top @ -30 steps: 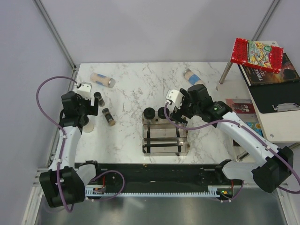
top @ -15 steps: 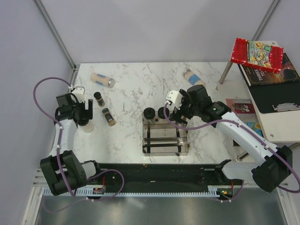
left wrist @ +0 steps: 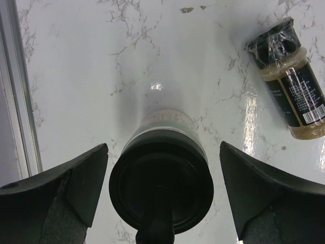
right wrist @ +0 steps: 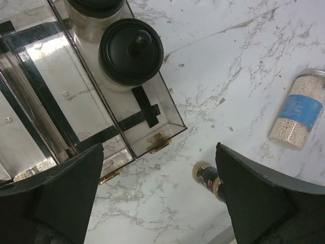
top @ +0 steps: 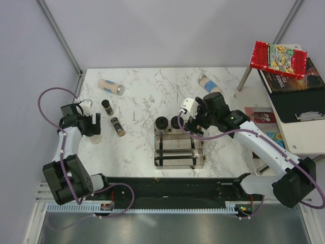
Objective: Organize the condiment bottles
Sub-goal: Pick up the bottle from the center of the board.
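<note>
Left claw [left wrist: 163, 148]: spread wide and holding nothing, at the left side of the counter [top: 144, 96].
Jar at the left claw: a black-lidded jar [left wrist: 161, 195] stands upright on the counter, knob up. It sits straight between the two fingers [left wrist: 63, 190], with a clear gap on each side and neither finger touching it.
Spice bottle near the left claw: a brown spice bottle [left wrist: 293, 81] lies on its side to the right of the right-hand finger, well outside the claw's span.
Second spice bottle: another dark-capped spice bottle [top: 107, 106] sits just beyond the lying one, farther from the claw.
Left beige bottle: a blue-labelled bottle [top: 111, 87] lies on its side near the far left corner, well apart from the left claw.
Right claw [right wrist: 160, 147]: wide open and empty, above the far right corner of the clear rack [right wrist: 167, 114].
Jars in the rack: two black-lidded jars [right wrist: 131, 51] stand side by side along the rack's far side, past the fingertips and not between them.
Third spice bottle: a small brown bottle [right wrist: 206, 174] lies on the counter just off the rack's corner, partly hidden by the right-hand finger.
Right beige bottle: a second blue-labelled bottle [right wrist: 297, 109] lies on its side, apart from the rack and outside the claw.
</note>
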`<action>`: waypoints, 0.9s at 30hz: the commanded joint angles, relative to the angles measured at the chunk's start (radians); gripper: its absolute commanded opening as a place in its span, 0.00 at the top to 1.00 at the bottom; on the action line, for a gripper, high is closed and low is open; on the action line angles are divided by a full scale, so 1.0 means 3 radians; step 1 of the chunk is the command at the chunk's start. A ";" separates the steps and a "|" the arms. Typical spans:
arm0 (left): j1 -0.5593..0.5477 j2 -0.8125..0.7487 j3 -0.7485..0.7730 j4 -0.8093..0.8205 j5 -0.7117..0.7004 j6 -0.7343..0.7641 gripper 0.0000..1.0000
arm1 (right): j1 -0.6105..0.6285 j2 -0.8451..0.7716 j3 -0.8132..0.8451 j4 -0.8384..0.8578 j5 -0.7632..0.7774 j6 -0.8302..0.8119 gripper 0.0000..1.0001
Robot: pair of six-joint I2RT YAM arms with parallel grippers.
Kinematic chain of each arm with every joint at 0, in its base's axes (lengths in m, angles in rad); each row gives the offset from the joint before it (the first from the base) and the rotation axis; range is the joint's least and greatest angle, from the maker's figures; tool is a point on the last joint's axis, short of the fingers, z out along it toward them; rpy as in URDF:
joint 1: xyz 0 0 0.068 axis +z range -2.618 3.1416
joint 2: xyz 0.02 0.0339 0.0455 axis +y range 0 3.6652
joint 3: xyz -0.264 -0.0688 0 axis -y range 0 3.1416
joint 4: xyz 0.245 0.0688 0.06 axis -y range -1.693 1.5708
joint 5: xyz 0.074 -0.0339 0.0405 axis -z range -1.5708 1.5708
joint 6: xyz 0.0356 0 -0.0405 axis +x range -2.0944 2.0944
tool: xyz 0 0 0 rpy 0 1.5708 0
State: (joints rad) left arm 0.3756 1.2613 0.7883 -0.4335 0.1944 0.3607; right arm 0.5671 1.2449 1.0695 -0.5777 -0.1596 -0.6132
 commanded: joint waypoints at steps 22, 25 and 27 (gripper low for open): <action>-0.0050 -0.0109 0.0960 -0.0671 0.0881 0.0265 0.98 | -0.0162 -0.0120 -0.0103 0.0514 0.0245 0.0269 0.02; -0.0229 -0.0175 0.1272 -0.0769 0.0917 0.0393 0.98 | -0.0274 -0.0171 -0.0118 0.0713 0.0500 0.0428 0.02; -0.0447 -0.0231 0.1416 -0.0835 0.0962 0.0449 0.98 | -0.0371 -0.0197 -0.0129 0.0836 0.0675 0.0560 0.02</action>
State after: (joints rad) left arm 0.3294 1.2552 1.0908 -0.6613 0.3908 0.4271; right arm 0.4988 1.2301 1.0378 -0.4587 -0.0807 -0.5400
